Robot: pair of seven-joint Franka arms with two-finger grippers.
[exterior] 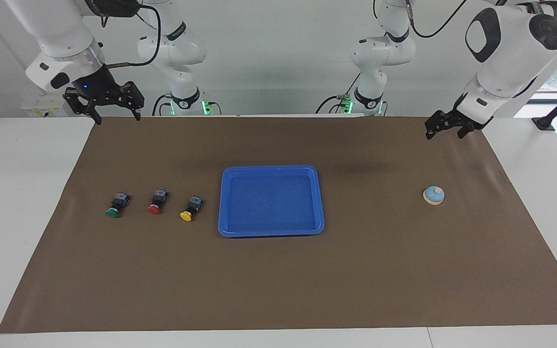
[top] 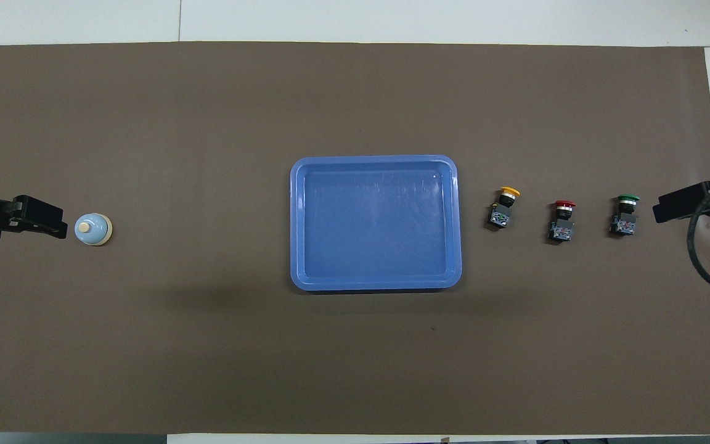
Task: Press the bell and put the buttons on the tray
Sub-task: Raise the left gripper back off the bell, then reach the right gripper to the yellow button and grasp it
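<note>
Small round bell w/ light blue dome, cream base (exterior: 433, 195) sits near the left arm's end of the brown-matted surface (exterior: 278, 280), bright blue rectangular plastic tray (exterior: 271, 231) mid-surface. Green (exterior: 115, 204), red (exterior: 156, 201) & yellow (exterior: 191, 208) black-bodied push buttons stand in a row beside the tray toward the right arm's end. Left claw (exterior: 444, 127) hangs up over the surface near the bell, fingers apart, empty; right claw (exterior: 104, 107) waits up over the push buttons, fingers apart, empty.

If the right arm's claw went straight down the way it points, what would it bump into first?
Probably one of the push buttons. The right gripper hangs open, pointing down from high over their row, though depth is hard to judge.
</note>
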